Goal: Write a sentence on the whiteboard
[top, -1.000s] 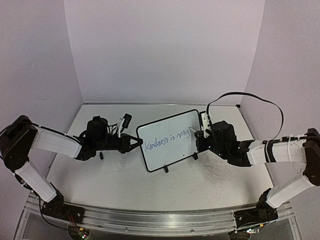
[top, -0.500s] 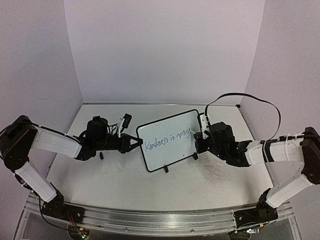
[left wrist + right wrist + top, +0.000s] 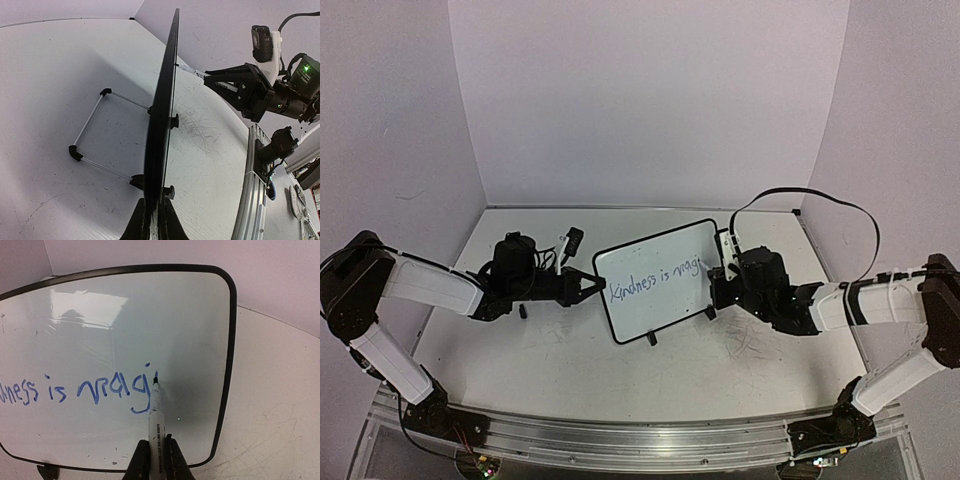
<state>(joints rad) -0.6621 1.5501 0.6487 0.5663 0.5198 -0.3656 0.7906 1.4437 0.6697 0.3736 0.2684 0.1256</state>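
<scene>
Standing whiteboard [image 3: 655, 305] on scuffed tabletop [image 3: 570, 360], lilac walls [image 3: 640, 100].

Lighting's soft and even from overhead, and the walls [image 3: 650, 100] go a bit purple. The table [image 3: 570, 360] is bright, with just faint shadows near its left and right edges. The right wrist view is sharp, but the whiteboard [image 3: 190, 315] has a white glare patch up top and a grey shadow around the marker [image 3: 155, 412] tip. The left wrist view bends hard at the edges, and the board's a dark sliver there.
</scene>
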